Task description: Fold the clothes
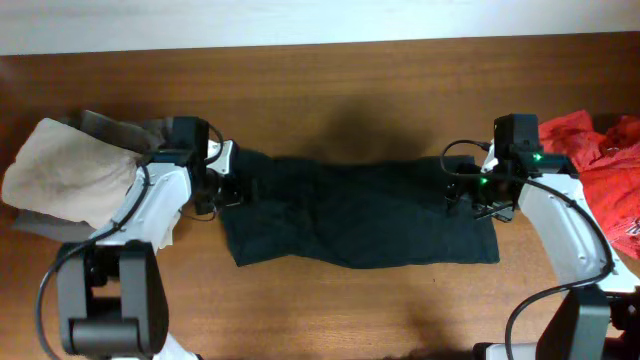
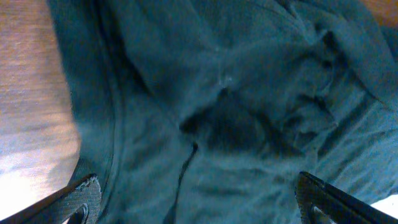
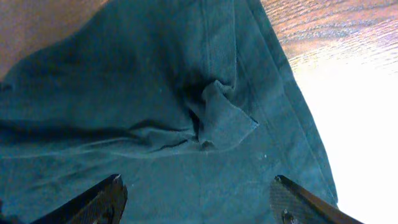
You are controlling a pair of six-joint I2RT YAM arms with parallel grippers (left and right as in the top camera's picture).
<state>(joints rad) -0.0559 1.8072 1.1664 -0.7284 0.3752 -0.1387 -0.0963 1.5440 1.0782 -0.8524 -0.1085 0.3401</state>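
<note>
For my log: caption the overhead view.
Left gripper and right gripper, both open, over opposite ends of the black T-shirt.

Two arms angled inward, jaws spread.
The white-and-black left arm [image 1: 150, 215] ran up from the lower left of the overhead frame and bent toward the centre. Its black two-finger left gripper [image 1: 228, 188] sat at mid-left, fingers wide apart with nothing between them. The white-and-black right arm [image 1: 565, 235] ran up from the lower right. Its black two-finger right gripper [image 1: 462, 197] sat at mid-right, likewise parted and empty, with green lights [image 1: 538, 157] glowing at the wrist.
</note>
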